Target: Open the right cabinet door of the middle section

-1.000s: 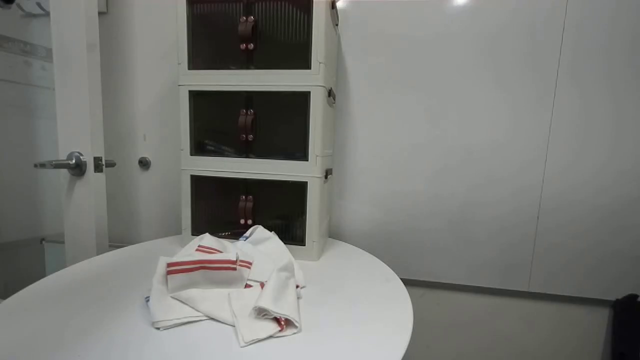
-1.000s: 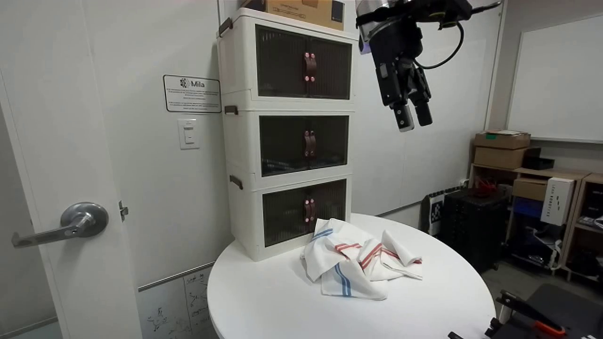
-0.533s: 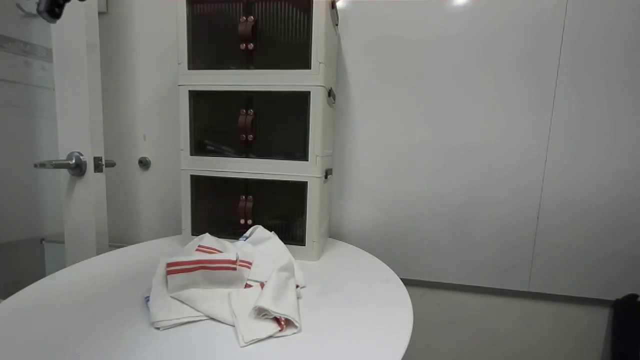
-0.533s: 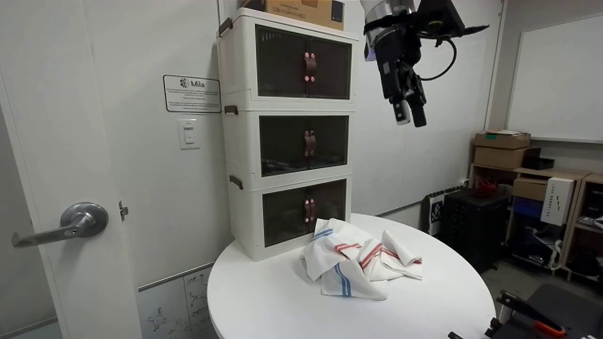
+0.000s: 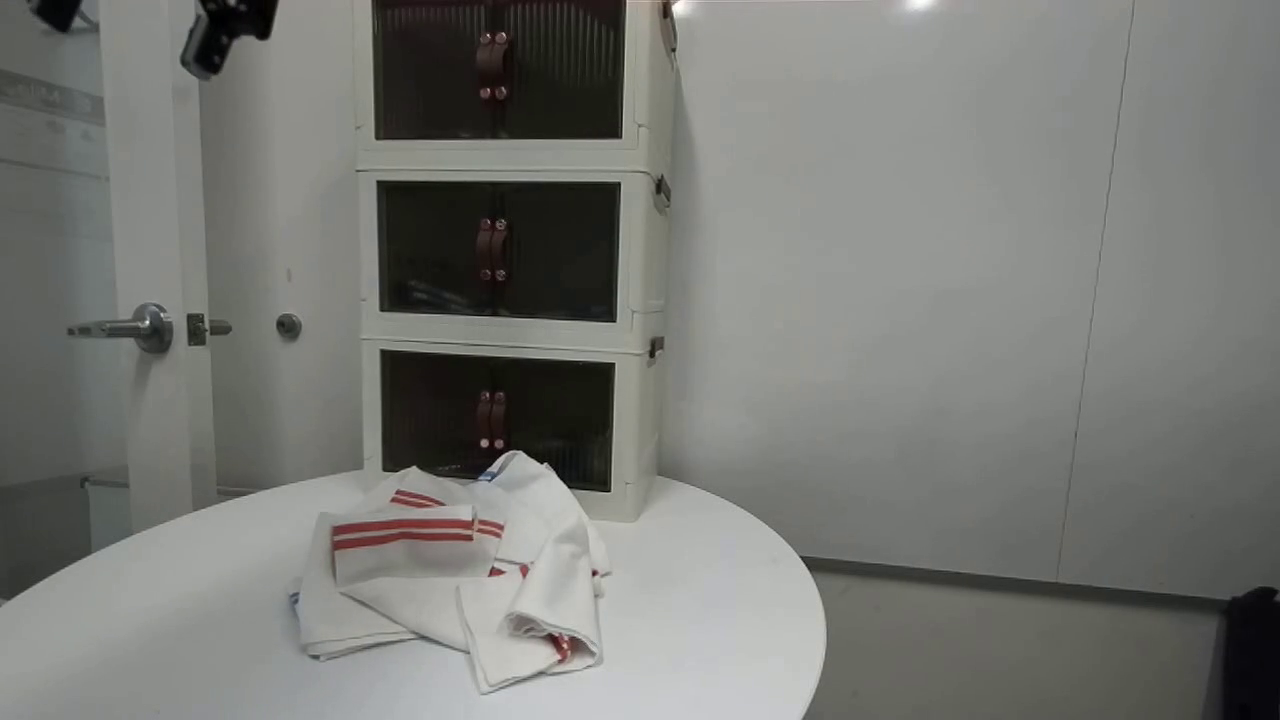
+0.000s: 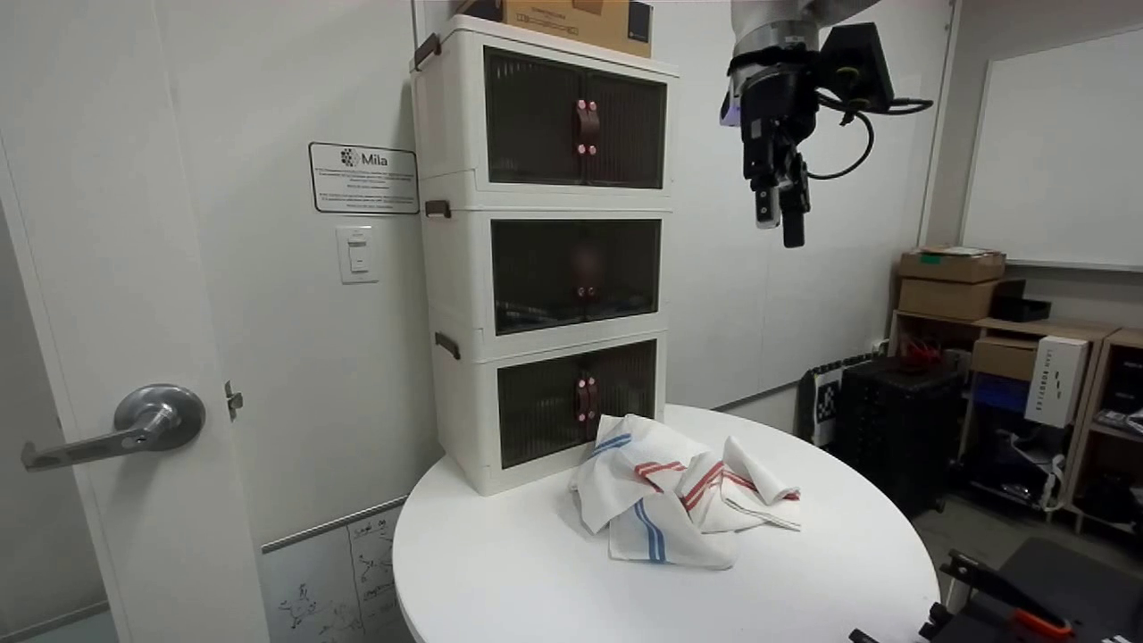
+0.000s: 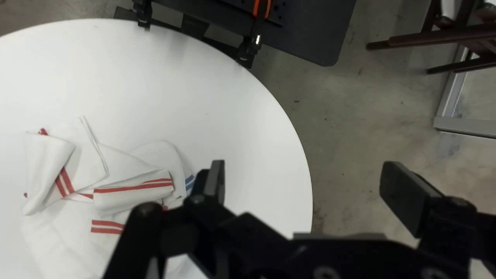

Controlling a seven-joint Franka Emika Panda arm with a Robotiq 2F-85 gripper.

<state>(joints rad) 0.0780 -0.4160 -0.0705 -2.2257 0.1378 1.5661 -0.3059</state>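
Note:
The middle section (image 5: 638, 260) is a white-framed tier in a stack, also in an exterior view (image 6: 460, 277). Its right cabinet door (image 5: 560, 250), a dark see-through panel, is shut beside its left leaf, as the exterior view also shows (image 6: 629, 268). Its small dark red handle (image 5: 501, 250) sits at the inner edge; in an exterior view the handles look blurred. My gripper (image 6: 780, 219) hangs pointing down, apart from and in front of the stack. In an exterior view only its fingertips (image 5: 205, 60) show at the top left. In the wrist view my gripper (image 7: 304, 182) is wide open and empty.
The stack stands on a round white table (image 6: 536, 572). Crumpled striped towels (image 6: 670, 500) lie in front of the bottom tier. A cardboard box (image 6: 580, 22) sits on top. A room door (image 5: 160, 240) stands beside the stack. Black equipment (image 7: 302, 35) borders the table.
The arm has shifted right and turned more upright in an exterior view. In an exterior view its fingertips have come in further from the top left. Doors and towels have not moved.

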